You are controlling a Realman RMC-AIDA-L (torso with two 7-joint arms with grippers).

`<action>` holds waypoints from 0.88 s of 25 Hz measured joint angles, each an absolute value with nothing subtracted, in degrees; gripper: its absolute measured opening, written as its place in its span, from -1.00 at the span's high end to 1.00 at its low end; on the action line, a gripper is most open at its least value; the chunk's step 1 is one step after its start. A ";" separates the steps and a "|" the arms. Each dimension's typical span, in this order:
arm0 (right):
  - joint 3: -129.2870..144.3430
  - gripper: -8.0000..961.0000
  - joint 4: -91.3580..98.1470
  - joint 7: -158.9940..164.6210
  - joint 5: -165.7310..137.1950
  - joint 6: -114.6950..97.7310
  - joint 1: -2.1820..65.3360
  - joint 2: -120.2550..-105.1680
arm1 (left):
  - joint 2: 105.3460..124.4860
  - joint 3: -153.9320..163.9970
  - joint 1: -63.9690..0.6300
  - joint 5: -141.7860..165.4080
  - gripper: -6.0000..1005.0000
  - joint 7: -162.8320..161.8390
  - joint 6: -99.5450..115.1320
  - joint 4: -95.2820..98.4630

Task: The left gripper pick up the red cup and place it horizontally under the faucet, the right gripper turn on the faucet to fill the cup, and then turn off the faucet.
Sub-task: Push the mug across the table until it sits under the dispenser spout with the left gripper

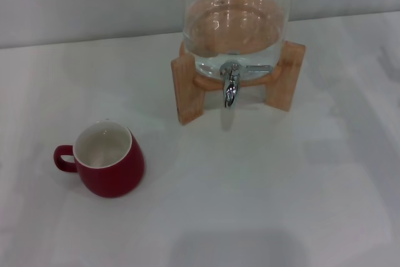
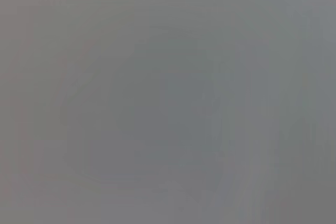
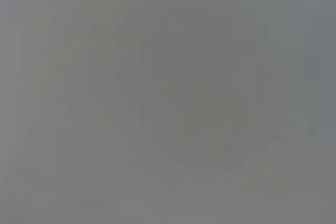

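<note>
While no hand shows, red cup (image 1: 109, 161) upright, left of faucet (image 1: 231, 85).

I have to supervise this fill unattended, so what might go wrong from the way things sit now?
1. The red cup stands well to the left of the faucet, not under its spout; a poorly centred placement would spill water on the white table.
2. The cup's loop handle points away from the dispenser, and its sloped sides may slip in a grasp.
3. The faucet's lever is thin; pushing it could shift the wooden stand.
Neither hand is in view.
</note>
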State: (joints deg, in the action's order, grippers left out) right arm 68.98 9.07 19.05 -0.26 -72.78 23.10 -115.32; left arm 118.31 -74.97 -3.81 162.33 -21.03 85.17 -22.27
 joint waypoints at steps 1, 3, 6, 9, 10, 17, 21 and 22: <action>69.00 -0.69 9.06 19.06 -0.26 -72.78 23.11 -115.32 | 118.31 -74.93 -3.91 162.33 -0.75 -21.03 85.16 -22.14; 69.09 -0.69 9.05 19.06 -0.26 -72.78 23.11 -115.32 | 118.39 -74.91 -4.23 162.33 -0.75 -20.99 85.16 -21.61; 69.17 -0.69 9.05 19.09 -0.26 -72.78 23.14 -115.32 | 118.62 -74.91 -4.47 162.33 -0.75 -20.94 85.16 -20.99; 69.17 -0.69 9.05 19.40 -0.26 -72.77 23.21 -115.31 | 118.69 -74.92 -4.51 162.34 -0.75 -20.93 85.16 -20.82; 69.16 -0.69 9.05 19.55 -0.26 -72.77 23.21 -115.31 | 118.70 -74.93 -4.51 162.33 -0.75 -20.91 85.16 -20.84; 69.16 -0.69 9.05 19.86 -0.26 -72.71 23.43 -115.32 | 118.67 -74.38 -4.92 162.33 -0.74 -20.94 84.96 -20.57; 69.63 -0.69 9.05 19.91 -0.26 -72.46 23.52 -115.31 | 117.64 -71.03 -5.74 162.35 -0.74 -21.68 82.66 -20.51; 69.87 -0.69 9.05 19.97 -0.26 -72.36 23.54 -115.31 | 117.33 -70.13 -5.85 162.34 -0.74 -21.85 81.99 -20.63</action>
State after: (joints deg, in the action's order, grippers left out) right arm 69.87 9.05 19.97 -0.26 -72.36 23.54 -115.31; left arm 117.33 -70.13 -5.85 162.34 -21.85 81.99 -20.63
